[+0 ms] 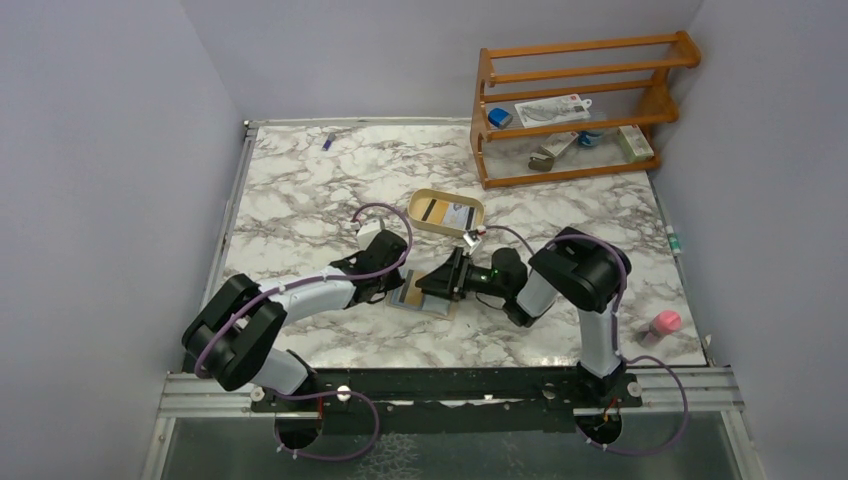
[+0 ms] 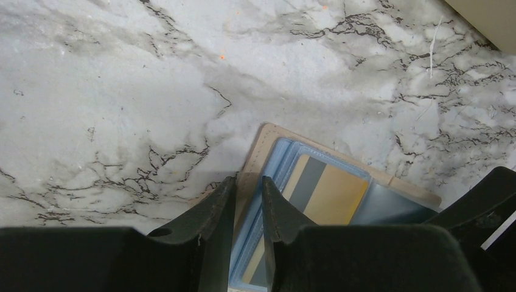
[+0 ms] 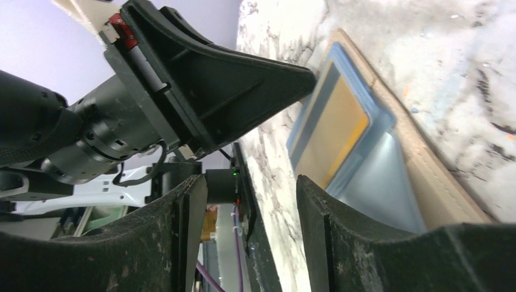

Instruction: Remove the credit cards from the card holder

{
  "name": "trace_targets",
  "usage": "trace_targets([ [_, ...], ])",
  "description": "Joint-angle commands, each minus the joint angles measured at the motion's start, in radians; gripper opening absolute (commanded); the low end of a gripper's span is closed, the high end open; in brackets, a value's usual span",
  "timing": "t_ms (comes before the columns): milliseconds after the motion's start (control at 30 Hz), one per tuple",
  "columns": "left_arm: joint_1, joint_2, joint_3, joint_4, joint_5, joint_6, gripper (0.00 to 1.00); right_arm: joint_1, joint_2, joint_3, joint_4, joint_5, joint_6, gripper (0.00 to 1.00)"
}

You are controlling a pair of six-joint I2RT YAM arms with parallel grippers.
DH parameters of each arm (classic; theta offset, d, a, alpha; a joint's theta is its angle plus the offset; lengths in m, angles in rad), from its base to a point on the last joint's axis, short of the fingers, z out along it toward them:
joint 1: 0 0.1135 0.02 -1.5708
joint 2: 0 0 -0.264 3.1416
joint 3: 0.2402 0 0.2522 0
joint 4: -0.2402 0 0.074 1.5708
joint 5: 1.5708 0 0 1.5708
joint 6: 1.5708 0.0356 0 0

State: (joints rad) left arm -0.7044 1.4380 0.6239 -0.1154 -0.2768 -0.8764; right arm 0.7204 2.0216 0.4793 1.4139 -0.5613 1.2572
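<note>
The tan card holder [image 1: 440, 305] lies open on the marble table between the arms. The left wrist view shows its tan rim [image 2: 261, 146] and pale blue sleeves, with a yellow card with a grey stripe [image 2: 331, 191] in one of them. My left gripper [image 2: 248, 182] is nearly shut with a narrow gap, its tips resting on the holder's left edge. It also shows in the top view [image 1: 403, 285]. My right gripper [image 3: 249, 188] is open and empty, low over the holder's right half [image 3: 426, 176], facing the left gripper [image 3: 307, 76]. The card also shows in the right wrist view [image 3: 334, 128].
An oval tan tray [image 1: 478, 212] just behind the holder contains a dark-striped card and a whitish card. A wooden rack [image 1: 580, 100] with small items stands at the back right. A pink object [image 1: 665, 322] lies near the right front edge. A small blue item [image 1: 327, 142] lies at the back left.
</note>
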Motion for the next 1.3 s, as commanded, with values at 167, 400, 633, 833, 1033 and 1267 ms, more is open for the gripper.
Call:
trace_targets([
  [167, -0.009, 0.030, -0.069, -0.121, 0.059, -0.020, 0.24, 0.007, -0.188, 0.005, -0.428, 0.144, -0.084, 0.63],
  [400, -0.009, 0.033, -0.063, -0.121, 0.057, -0.018, 0.24, 0.016, -0.206, 0.074, -0.653, 0.190, -0.104, 0.63],
  [633, -0.010, 0.029, -0.070, -0.121, 0.057, -0.021, 0.24, 0.022, -0.154, 0.095, -0.640, 0.177, -0.073, 0.63],
  [833, -0.017, 0.038, -0.078, -0.110, 0.064, -0.033, 0.24, 0.029, -0.117, 0.102, -0.547, 0.160, -0.041, 0.63],
  [1033, -0.034, 0.054, -0.079, -0.095, 0.068, -0.047, 0.23, 0.039, -0.075, 0.115, -0.459, 0.142, 0.000, 0.63],
  [1267, -0.035, 0.053, -0.085, -0.091, 0.067, -0.048, 0.23, 0.039, -0.096, 0.100, -0.425, 0.138, 0.004, 0.63],
])
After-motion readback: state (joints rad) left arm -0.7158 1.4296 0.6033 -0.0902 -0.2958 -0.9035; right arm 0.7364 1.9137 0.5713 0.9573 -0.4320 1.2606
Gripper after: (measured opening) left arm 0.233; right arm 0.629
